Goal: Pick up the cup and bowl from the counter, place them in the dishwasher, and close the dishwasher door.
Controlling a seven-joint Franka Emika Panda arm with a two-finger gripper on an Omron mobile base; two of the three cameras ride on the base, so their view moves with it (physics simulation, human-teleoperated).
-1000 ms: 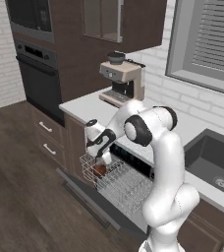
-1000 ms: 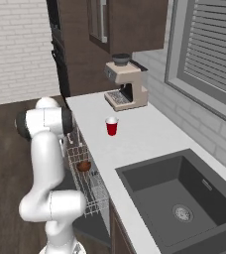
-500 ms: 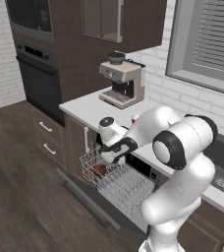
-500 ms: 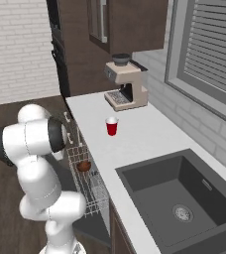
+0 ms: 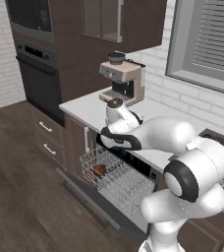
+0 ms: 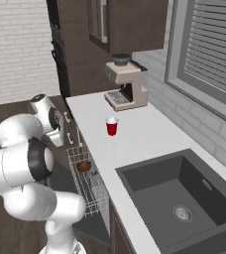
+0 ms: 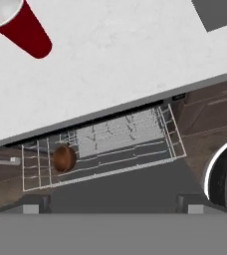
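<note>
The red cup (image 6: 112, 126) stands upright on the pale counter (image 6: 140, 139), in front of the coffee machine; in the hand view the cup (image 7: 21, 27) lies at the top left. The brown bowl (image 5: 100, 170) (image 6: 84, 165) (image 7: 64, 158) rests in the left end of the dishwasher's wire rack (image 5: 116, 179) (image 7: 110, 147), which is pulled out over the lowered dishwasher door (image 5: 84, 197) (image 7: 115, 187). My gripper (image 7: 113, 205) (image 5: 112, 132) hangs above the counter's front edge, looking down. Its fingers stand wide apart and open, with nothing between them.
A beige coffee machine (image 5: 124, 81) (image 6: 125, 87) stands at the back of the counter. The dark sink (image 6: 184, 198) is set in to the right. A black wall oven (image 5: 35, 74) and brown drawers sit left of the dishwasher. My arm arches over the rack.
My hand has risen from the rack up to the counter's edge, and the arm has swung round. The bowl stays in the rack. The gripper stays open.
</note>
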